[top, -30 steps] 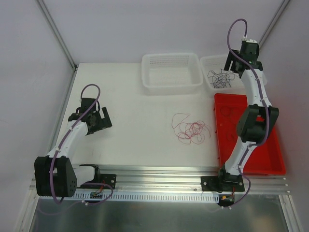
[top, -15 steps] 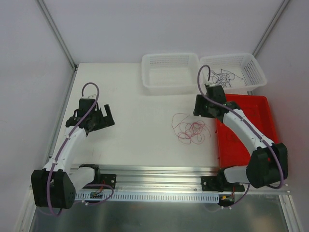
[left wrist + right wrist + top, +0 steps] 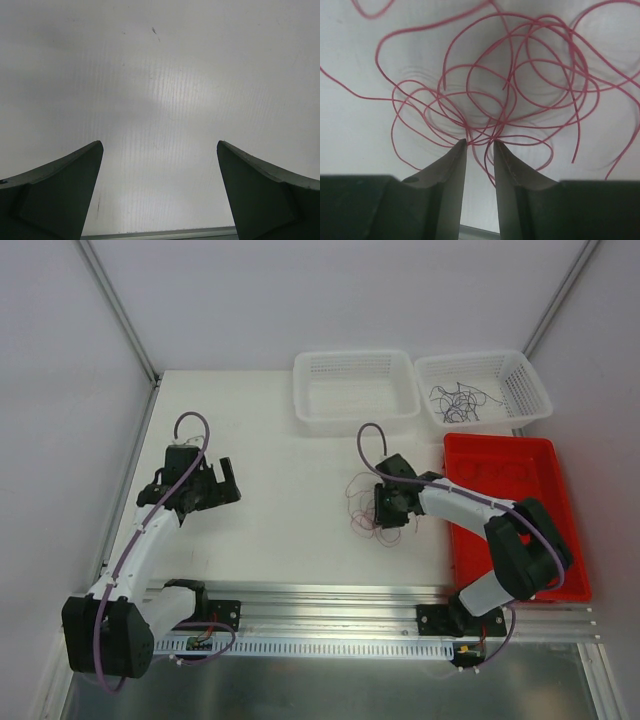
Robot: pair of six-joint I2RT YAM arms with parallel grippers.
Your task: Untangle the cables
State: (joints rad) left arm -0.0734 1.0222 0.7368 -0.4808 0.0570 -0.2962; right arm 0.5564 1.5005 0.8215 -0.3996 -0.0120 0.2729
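Right wrist view is showing the red cables (image 3: pixel 512 85) lying on the counter (image 3: pixel 280 530) as one loose knot, loops crossing over loops, several strands converging just ahead of the fingertips. Right pincer (image 3: pixel 479 144) is sitting low over that crossing. Its jaws are drawn close, with a narrow slit showing between them. A strand or two is running toward the slit, but nothing is looking clamped, so I am reading it as released, near to closing. From the top external view the knot is lying mid-counter, partly under the right wrist, just left of the red tray (image 3: pixel 560 550).

Progress, as a judgement: partway.
- Dark cables (image 3: pixel 455 402), purple and black, are sitting in the right-hand white basket (image 3: pixel 535 390), themselves curled together.
- Faint red loops seem to be lying at the far end of the tray, too thin to be sure.
- Left-hand white basket (image 3: pixel 355 422) is showing nothing I can make out inside.
- Red knot is the work left: strands needing pulling apart one by one.

Left pincer (image 3: pixel 160 150) is hanging over bare counter, well apart from the knot, jaws spread wide, gripping nothing.

In the way:
- Wires are hair-thin and lying flat, with many crossings at the pinch point, so more than one strand is likely getting caught together.
- Right arm's own purple hose (image 3: pixel 361 445) is arching over the knot and hiding part of it from above.
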